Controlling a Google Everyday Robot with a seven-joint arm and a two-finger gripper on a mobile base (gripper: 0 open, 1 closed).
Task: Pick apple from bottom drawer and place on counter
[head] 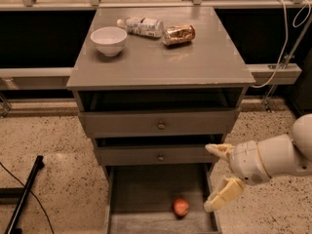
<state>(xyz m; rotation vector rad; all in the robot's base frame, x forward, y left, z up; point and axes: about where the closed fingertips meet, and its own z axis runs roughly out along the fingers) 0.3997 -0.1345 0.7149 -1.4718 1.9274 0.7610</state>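
The apple point(181, 207) is small, round and red-orange. It lies on the grey floor of the open bottom drawer point(141, 191), toward its right front. My gripper point(220, 173) is open and empty, with one finger point(219, 150) up and the other point(224, 194) down. It hangs over the drawer's right wall, right of the apple and a little above it, not touching it. The counter point(161, 57) is the grey cabinet top above.
On the counter stand a white bowl point(108, 40), a lying plastic bottle point(141, 27) and a crushed gold-brown can point(178, 34). Two shallower knobbed drawers point(160, 126) sit above the bottom one. A black bar point(25, 189) lies on the floor at left. Cables point(285, 43) hang at right.
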